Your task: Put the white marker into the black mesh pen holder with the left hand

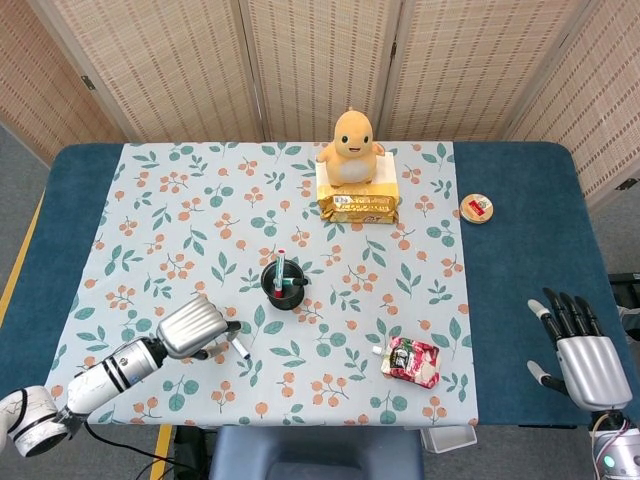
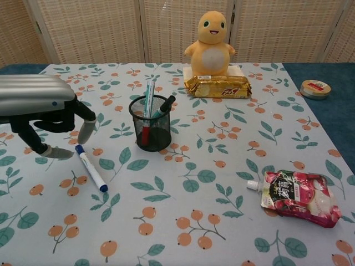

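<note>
Just above white marker, left hand spread, empty

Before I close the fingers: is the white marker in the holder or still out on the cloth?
Out. The white marker lies flat on the cloth, left of the black mesh pen holder.

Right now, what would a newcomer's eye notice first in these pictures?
The orange plush toy sits on a gold snack packet at the far middle of the floral cloth. Nearer, the metallic left hand hovers just above the white marker with blue caps, left of the black mesh pen holder.
</note>
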Controlling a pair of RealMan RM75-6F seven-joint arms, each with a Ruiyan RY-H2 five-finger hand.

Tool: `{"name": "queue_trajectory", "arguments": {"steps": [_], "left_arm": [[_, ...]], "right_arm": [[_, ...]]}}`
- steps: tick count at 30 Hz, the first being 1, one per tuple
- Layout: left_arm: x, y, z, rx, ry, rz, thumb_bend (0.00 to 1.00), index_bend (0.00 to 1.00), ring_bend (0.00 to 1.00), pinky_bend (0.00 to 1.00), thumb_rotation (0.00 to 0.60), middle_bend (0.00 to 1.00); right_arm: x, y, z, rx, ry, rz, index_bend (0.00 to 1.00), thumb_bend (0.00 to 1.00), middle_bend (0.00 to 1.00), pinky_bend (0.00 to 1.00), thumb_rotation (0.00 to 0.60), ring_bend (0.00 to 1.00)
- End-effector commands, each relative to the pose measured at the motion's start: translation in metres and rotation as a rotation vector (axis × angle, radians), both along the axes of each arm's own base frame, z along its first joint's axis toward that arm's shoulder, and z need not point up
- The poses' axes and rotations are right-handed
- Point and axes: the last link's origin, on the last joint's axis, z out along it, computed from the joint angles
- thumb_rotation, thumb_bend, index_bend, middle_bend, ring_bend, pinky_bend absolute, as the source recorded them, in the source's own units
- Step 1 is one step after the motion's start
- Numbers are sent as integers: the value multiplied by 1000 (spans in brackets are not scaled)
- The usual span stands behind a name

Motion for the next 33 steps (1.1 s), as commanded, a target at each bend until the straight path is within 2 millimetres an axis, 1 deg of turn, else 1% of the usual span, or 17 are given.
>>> {"name": "queue_trajectory", "arguments": {"steps": [1,6,11,16,20,24,33], "left_arm": [[0,1,-5,-10,24,3,339,577,962,890,600,1000],[-3,4,-12,-21,71,-1,342,576,959,890,600,1000],[-4,5,-23,-42,143,-34,342,574,959,890,600,1000],[5,8,-35,-54,211,-88,341,553,959,890,600,1000],[14,11,-42,-55,226,-108,340,545,959,889,600,1000],[19,16,-50,-56,249,-117,341,535,959,890,600,1000],[19,22,-60,-58,292,-121,341,534,959,890,600,1000]], "right_arm": [[0,1,1,-1,-2,1,127,193,2,44,600,0],[0,1,0,2,0,4,127,193,3,44,600,0],[2,2,-2,4,2,12,127,193,3,44,600,0],[3,4,1,-2,-5,19,127,193,3,44,600,0],[3,6,4,-9,-15,26,127,193,3,44,600,0],[3,8,6,-8,-20,30,127,192,2,44,600,0],[3,9,8,-13,-26,33,127,193,2,44,600,0]]}}
